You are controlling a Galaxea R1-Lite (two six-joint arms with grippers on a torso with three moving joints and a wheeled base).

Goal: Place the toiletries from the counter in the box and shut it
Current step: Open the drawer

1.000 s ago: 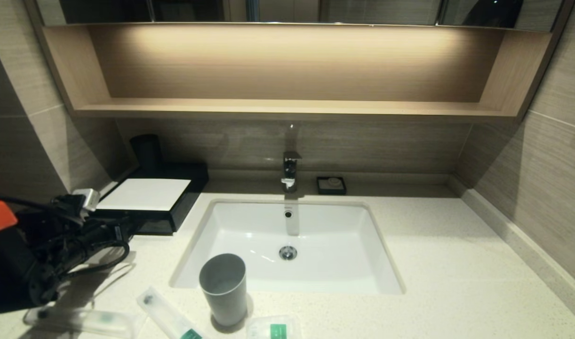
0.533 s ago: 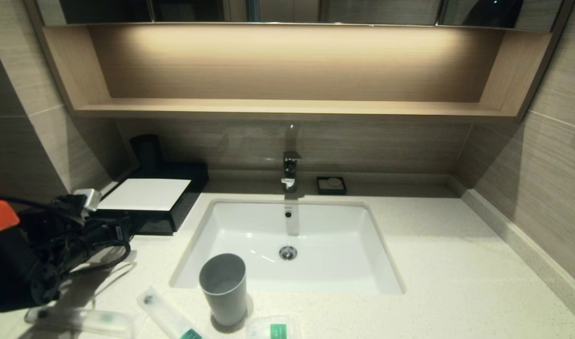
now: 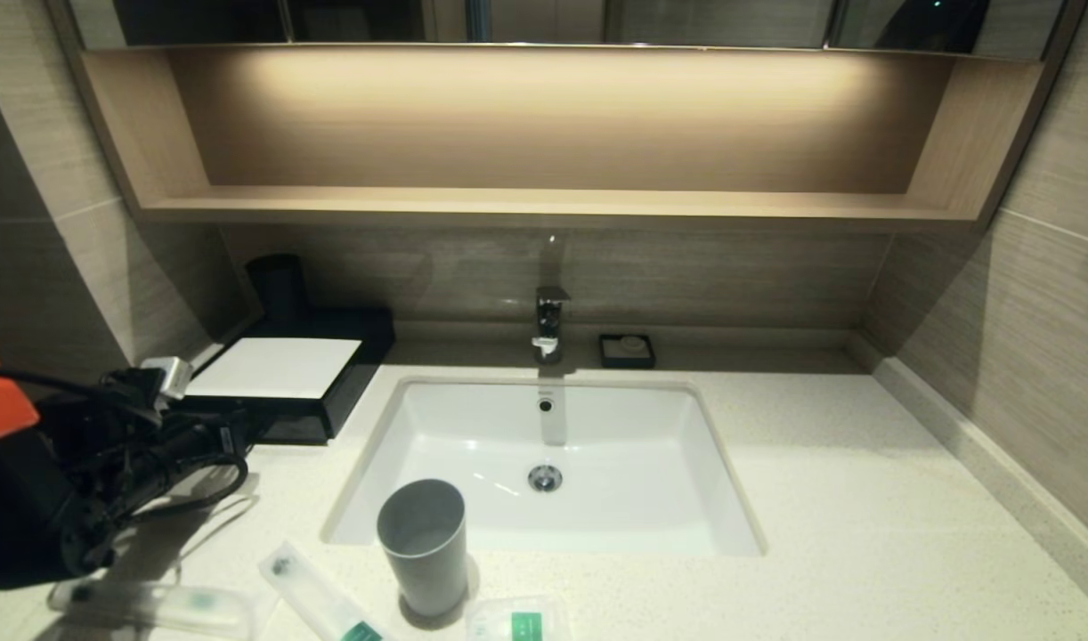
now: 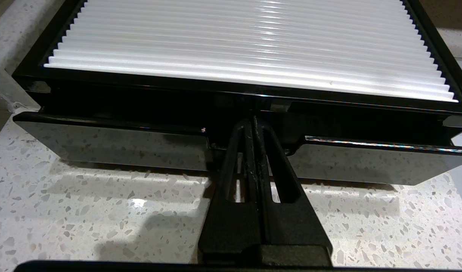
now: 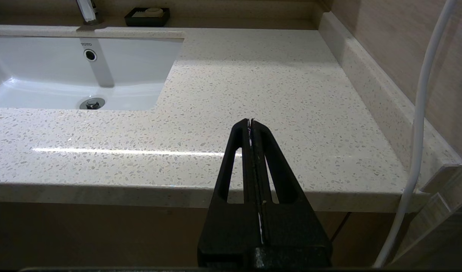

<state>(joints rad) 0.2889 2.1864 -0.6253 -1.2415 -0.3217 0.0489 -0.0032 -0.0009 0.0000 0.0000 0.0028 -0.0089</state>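
Three plastic-wrapped packets lay at the near edge of the worktop [image 3: 820, 499]: two long narrow ones [image 3: 166, 605] [image 3: 317, 601] and one small squarish one [image 3: 517, 621] with a green label, around a grey cup [image 3: 422, 545]. Box [image 4: 250, 41] sat left of the sink [image 3: 544, 463], black with ribbed white top, drawer [image 4: 113, 141] slightly out. Left gripper [image 4: 253, 124]: jaws pressed together, tips at the drawer's centre notch. Right gripper [image 5: 250, 124]: jaws clenched on nothing, above the worktop's front edge.
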